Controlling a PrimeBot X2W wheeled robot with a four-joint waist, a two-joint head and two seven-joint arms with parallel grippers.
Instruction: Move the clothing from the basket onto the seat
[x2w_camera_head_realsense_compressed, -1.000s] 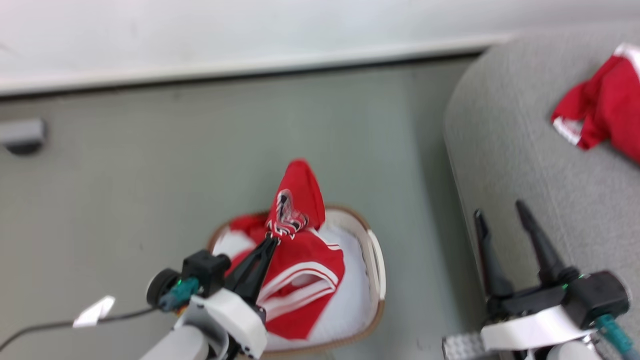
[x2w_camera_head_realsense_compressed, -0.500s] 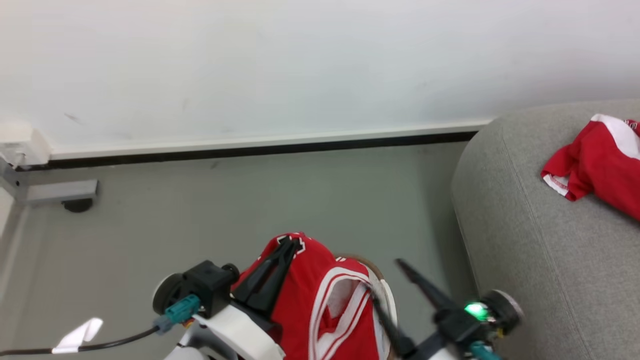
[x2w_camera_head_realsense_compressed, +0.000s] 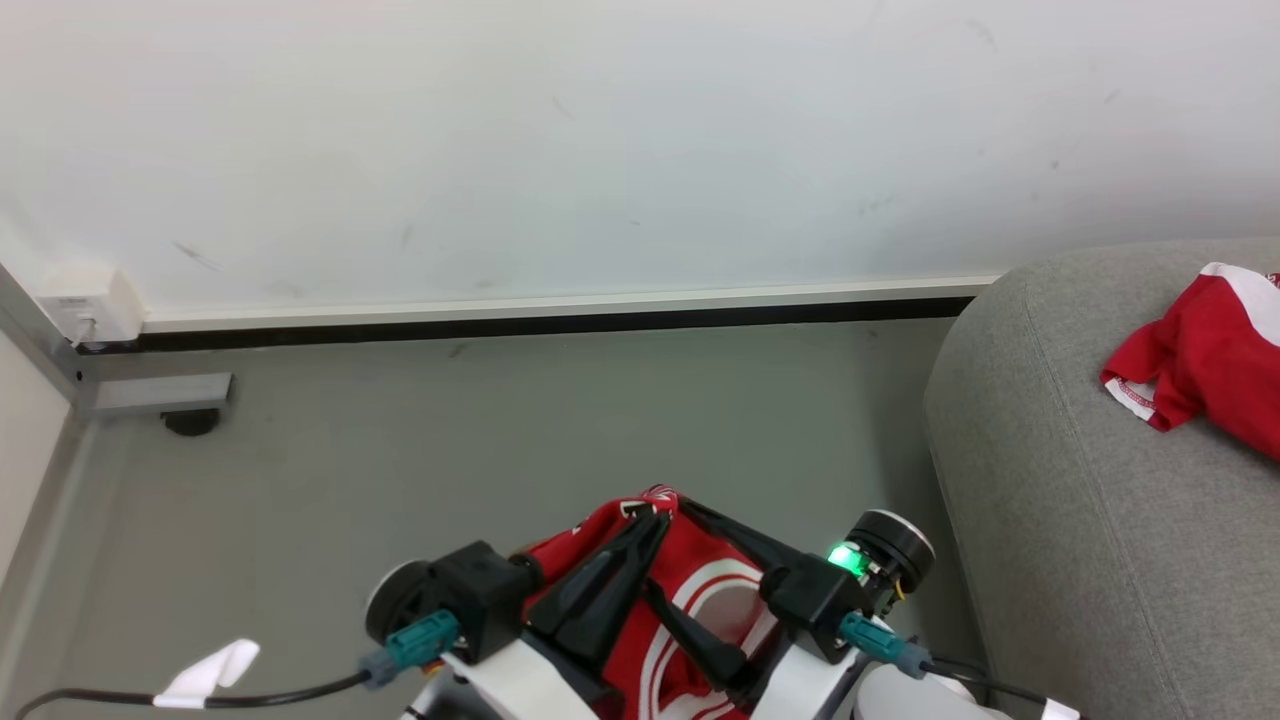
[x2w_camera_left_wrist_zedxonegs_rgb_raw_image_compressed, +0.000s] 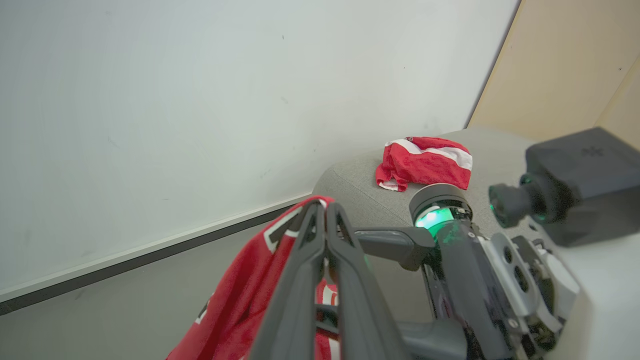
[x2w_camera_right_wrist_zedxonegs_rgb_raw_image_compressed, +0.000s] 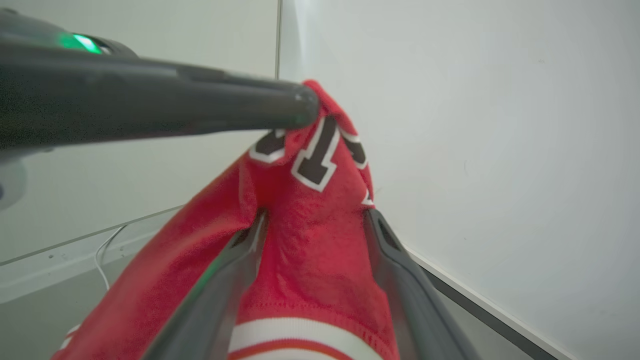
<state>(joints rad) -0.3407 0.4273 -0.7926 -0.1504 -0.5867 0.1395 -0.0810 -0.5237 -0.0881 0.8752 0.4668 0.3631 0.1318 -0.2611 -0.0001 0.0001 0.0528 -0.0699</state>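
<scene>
Head view: my left gripper (x2w_camera_head_realsense_compressed: 655, 522) pinches jersey (x2w_camera_head_realsense_compressed: 705, 555) at tips, held raised for carry. My right gripper (x2w_camera_head_realsense_compressed: 668, 548) spread, straddling jersey just below.
Left wrist view: second jersey (x2w_camera_left_wrist_zedxonegs_rgb_raw_image_compressed: 425, 162) on seat (x2w_camera_left_wrist_zedxonegs_rgb_raw_image_compressed: 350, 187), beyond tips; drop target.
Right wrist view: jersey hangs between spread jaws, unclamped; likely support grip next.

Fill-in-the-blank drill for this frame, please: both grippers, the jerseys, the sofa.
1. The left gripper is ____ on a bright red soft jersey with black-and-white numerals.
2. The right gripper has its jaws ____, with that jersey's cloth between them.
3. A second red jersey, white-striped, lies on the large grey woven-fabric sofa at the head view's ____ side.
Missing: shut; open; right.
</scene>
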